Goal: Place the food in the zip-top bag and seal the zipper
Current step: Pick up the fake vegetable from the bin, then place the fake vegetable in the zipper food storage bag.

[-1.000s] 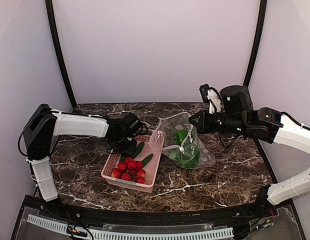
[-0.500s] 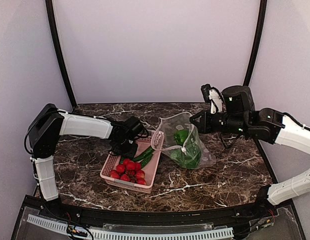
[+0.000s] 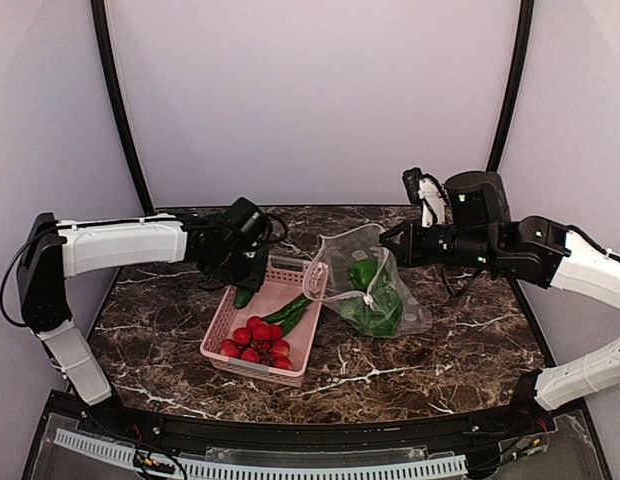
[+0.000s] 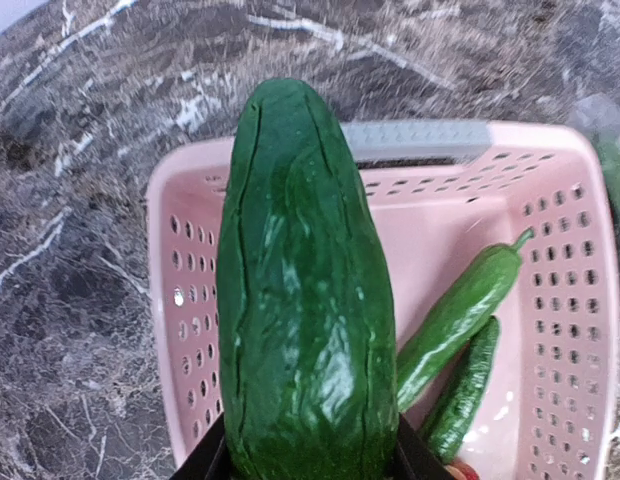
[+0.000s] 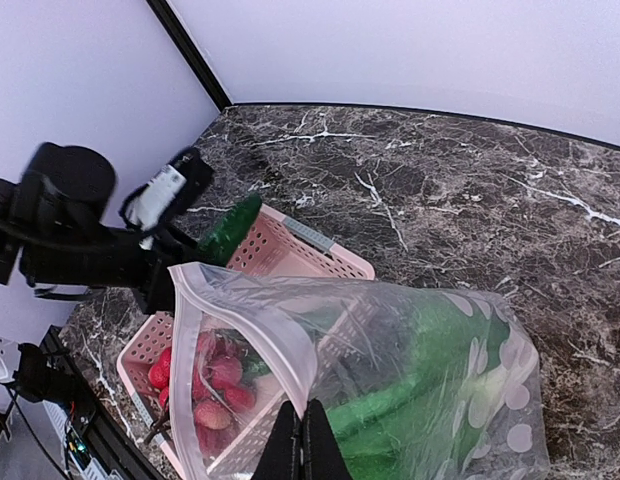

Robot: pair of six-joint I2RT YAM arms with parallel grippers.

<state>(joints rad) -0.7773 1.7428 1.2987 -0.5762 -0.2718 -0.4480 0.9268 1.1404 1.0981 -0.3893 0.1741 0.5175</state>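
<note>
Left wrist view: cucumber (image 4: 305, 290) runs off the bottom edge and hides the left gripper (image 4: 310, 468) save two dark finger corners. Basket (image 4: 570, 200) cut at bottom; radishes (image 4: 458, 472) only a red sliver.

Right wrist view: right gripper (image 5: 308, 440) tips only, at the bottom edge. Bag (image 5: 290, 340) cut below; greens (image 5: 420, 380) inside blur together, pieces not separable.

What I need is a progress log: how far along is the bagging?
Done: green pepper and bok choy sit inside the zip-top bag. In hand: left fingers hold a cucumber near the basket; right fingers pinch the bag's mouth open. Left: two slim green pieces in the basket, zipper unsealed.
</note>
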